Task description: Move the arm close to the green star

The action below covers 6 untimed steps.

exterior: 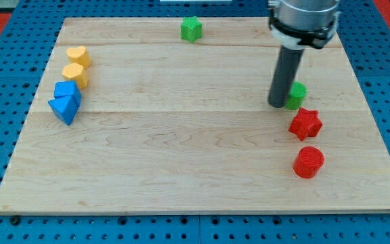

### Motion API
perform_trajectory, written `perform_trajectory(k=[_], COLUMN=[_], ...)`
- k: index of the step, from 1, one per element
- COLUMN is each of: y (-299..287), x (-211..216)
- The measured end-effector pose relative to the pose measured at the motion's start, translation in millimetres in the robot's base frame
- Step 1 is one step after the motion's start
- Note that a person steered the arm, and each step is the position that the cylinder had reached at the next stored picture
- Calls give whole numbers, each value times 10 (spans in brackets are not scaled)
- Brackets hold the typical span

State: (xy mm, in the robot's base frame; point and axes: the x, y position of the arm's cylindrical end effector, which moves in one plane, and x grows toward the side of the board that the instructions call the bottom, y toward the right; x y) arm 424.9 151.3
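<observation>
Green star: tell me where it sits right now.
The green star sits at the view's top edge of the board, near the middle, alone; my tip is far off toward the view's right, beside another green block.

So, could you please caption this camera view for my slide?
My tip rests beside a green block, far from the green star at the board's top edge.

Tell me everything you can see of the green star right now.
The green star sits near the view's top edge of the wooden board, just left of centre. It is a small, matte, solid-looking block with stubby points, lying flat. Nothing touches it. My tip is far off to the view's right, beside another green block.
</observation>
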Motion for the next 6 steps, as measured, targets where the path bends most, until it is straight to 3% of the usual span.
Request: perform_trajectory(k=[1, 2, 4, 6], y=[-153, -843, -1788, -2563], x=[-61, -208, -1116, -1757])
